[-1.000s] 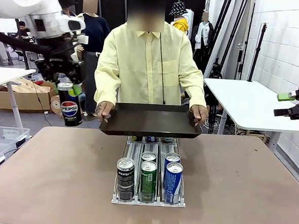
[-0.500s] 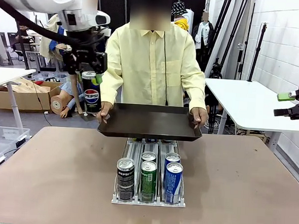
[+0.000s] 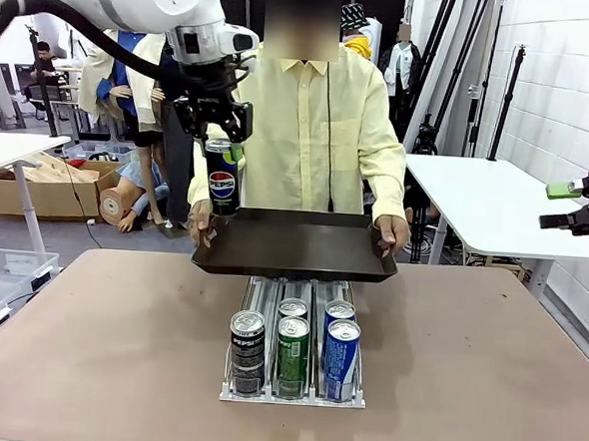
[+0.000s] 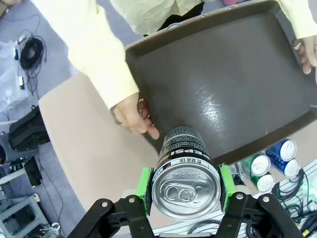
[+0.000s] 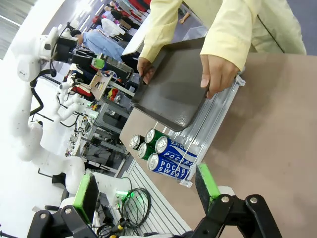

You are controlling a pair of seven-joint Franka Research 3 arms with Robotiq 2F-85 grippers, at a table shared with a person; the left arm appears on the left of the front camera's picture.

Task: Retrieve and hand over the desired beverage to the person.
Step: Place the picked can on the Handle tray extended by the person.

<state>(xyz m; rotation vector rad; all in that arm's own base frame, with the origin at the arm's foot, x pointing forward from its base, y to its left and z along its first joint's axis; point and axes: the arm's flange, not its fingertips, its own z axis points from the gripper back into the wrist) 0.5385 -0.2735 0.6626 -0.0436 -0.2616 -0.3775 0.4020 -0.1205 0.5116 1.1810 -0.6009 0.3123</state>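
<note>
The left end effector (image 3: 222, 148) is clamped on the can (image 3: 222, 181) near its top; the can hangs upright, long axis vertical; its base is over the left end of the tray (image 3: 303, 249), close by the person's (image 3: 291, 110) hand (image 3: 201, 218); the tray is held level above the surface (image 3: 98, 319); the set-down probably wants a little inward shift, then straight down; the right end effector (image 3: 557, 205), spread wide and empty, stands well apart.
</note>
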